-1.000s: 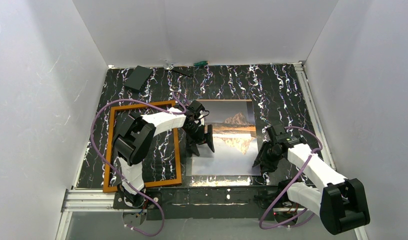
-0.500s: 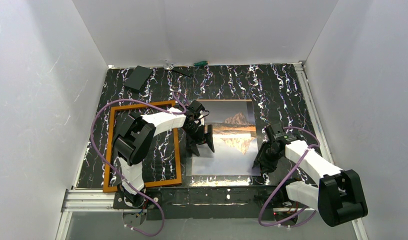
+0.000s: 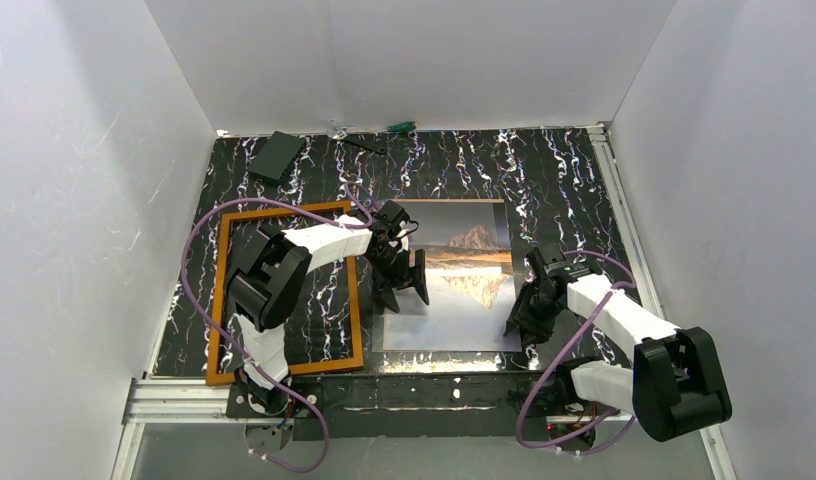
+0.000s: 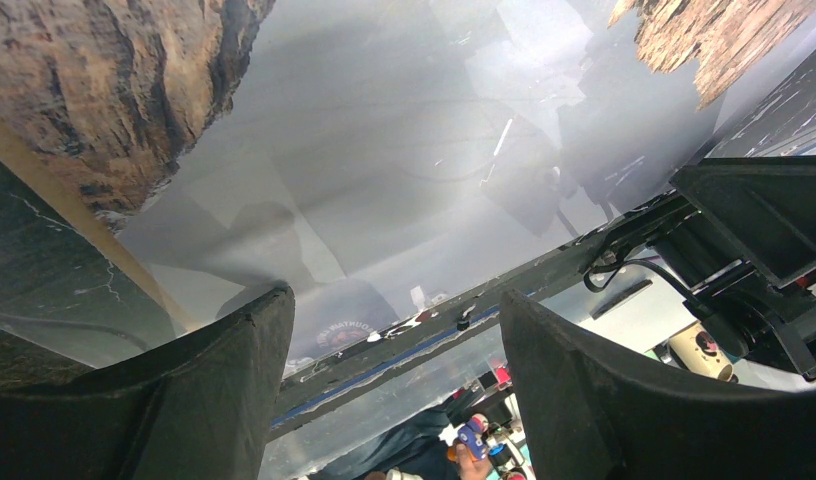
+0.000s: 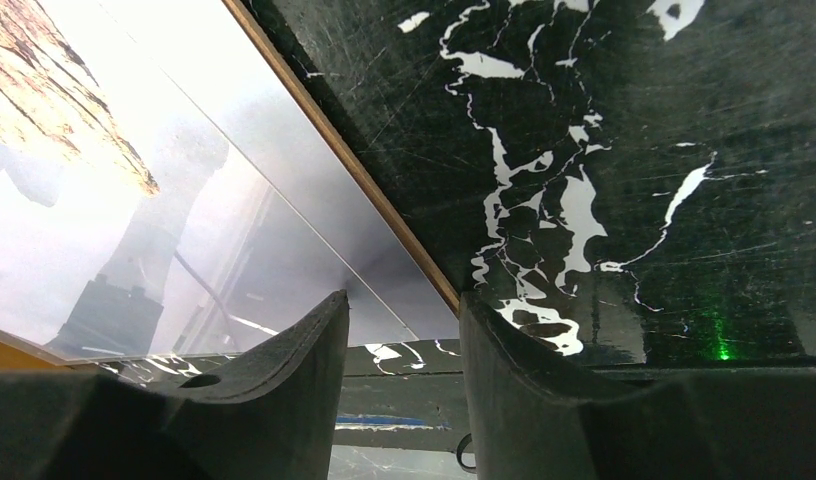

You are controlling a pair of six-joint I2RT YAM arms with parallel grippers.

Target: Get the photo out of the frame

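View from above: a black counter (image 3: 464, 170) veined with white, enclosed by white walls. The frame (image 3: 324, 366), a thin orange-brown wooden border, lies flat at the left of the view with bare counter showing through its opening. The photo (image 3: 464, 320), an orange-brown mountain mirrored in water under grey sky, lies face up in the centre, just to the right of the frame and wholly outside it.

The left arm reaches from the bottom left across the frame's right rail. Its left pincer (image 3: 403, 297) sits over the photo's left edge. The right arm comes in from the bottom right. Its right pincer (image 3: 522, 325) is at the photo's right edge, near the lower right corner.

A flat black box (image 3: 277, 156) lies at the upper left of the counter.

Left wrist view: the left pincer (image 4: 394, 310) is released, its two dark fingers spread wide with nothing between them and the glossy photo (image 4: 384, 150) beyond.

Right wrist view: the right pincer (image 5: 404, 305) is also released, its fingers parted. The photo (image 5: 134, 230) fills the left, and its thin brown edge runs down toward the gap, with marbled counter (image 5: 604, 150) on the right. Contact cannot be told.
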